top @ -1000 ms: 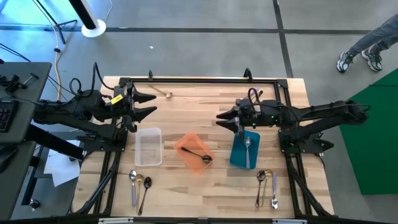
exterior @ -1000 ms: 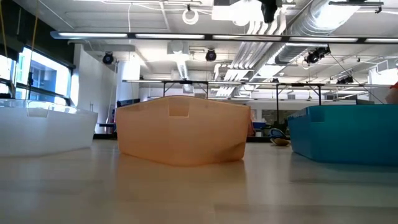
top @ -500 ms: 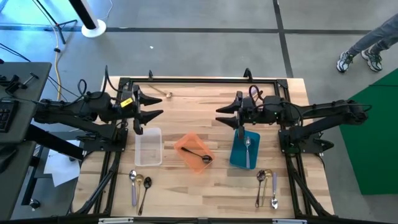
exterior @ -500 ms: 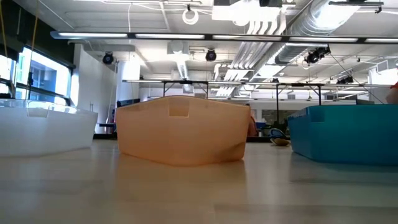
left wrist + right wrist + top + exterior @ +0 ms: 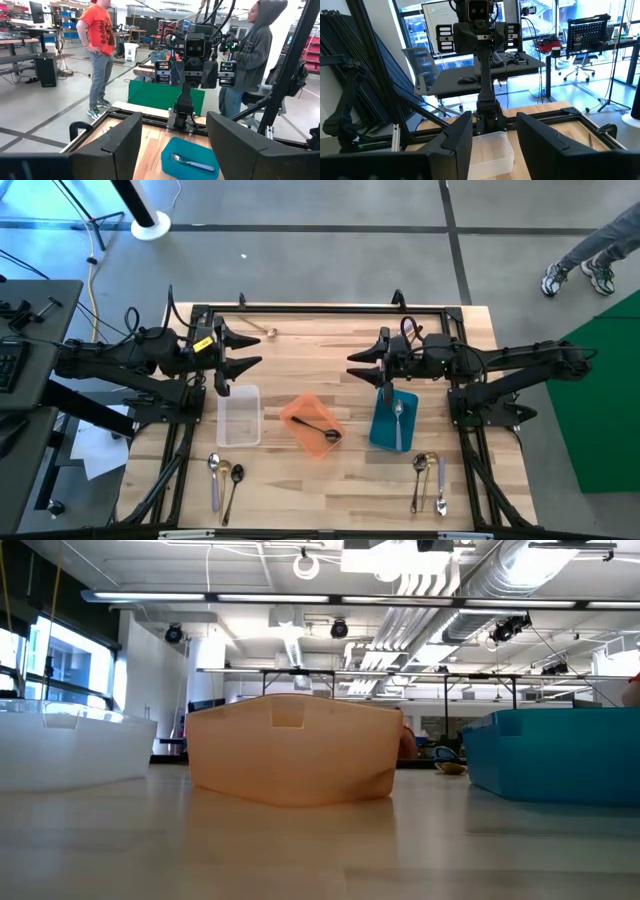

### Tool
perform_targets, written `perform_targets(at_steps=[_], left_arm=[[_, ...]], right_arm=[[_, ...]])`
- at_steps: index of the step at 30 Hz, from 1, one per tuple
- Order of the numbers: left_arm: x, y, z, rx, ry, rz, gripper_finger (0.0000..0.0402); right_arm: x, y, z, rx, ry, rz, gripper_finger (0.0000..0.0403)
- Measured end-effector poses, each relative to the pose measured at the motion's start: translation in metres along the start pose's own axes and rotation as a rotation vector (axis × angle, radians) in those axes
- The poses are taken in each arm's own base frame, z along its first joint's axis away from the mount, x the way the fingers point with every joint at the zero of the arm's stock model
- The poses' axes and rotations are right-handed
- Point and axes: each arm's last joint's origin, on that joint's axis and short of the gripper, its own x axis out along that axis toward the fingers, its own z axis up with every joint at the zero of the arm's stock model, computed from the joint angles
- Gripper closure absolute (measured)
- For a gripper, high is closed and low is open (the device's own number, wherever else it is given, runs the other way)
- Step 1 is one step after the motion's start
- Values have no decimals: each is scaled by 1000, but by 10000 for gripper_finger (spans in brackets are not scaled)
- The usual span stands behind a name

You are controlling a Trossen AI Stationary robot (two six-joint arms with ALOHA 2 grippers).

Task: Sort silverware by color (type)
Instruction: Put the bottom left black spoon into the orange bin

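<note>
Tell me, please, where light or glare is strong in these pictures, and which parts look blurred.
Low view: ceiling strip lights are bright; the orange tray close to the lens looks soft. Right wrist view: windows behind glow strongly; the near fingers are dark and blurred. High view: even light, with small shine on the spoon in the blue tray.

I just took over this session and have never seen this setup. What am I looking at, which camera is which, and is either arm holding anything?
Two dark robot arms work at a wooden table. The overhead picture shows everything; one camera sits at tabletop level; one rides each wrist.

Three trays stand mid-table: a clear tray, an orange tray holding a black spoon, and a blue tray holding a silver spoon. Unsorted spoons lie at the near left and near right; one gold spoon lies at the far edge.

The left gripper and right gripper hover open and empty.
</note>
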Motion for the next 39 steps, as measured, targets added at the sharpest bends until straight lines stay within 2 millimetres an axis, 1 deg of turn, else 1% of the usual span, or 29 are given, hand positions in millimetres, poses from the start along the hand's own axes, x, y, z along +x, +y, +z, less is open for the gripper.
perform_targets(at_steps=[10,25,30,39], left_arm=[[-1,-1,0,0,0,-28,190],[-1,-1,1,0,0,-35,190],[-1,-1,1,0,-1,-35,190],[-1,0,1,0,-2,-26,190]], right_arm=[[0,0,0,-42,0,0,265],[0,0,0,-46,1,0,265],[0,0,0,-88,1,-3,265],[0,-4,0,-113,-9,-129,265]])
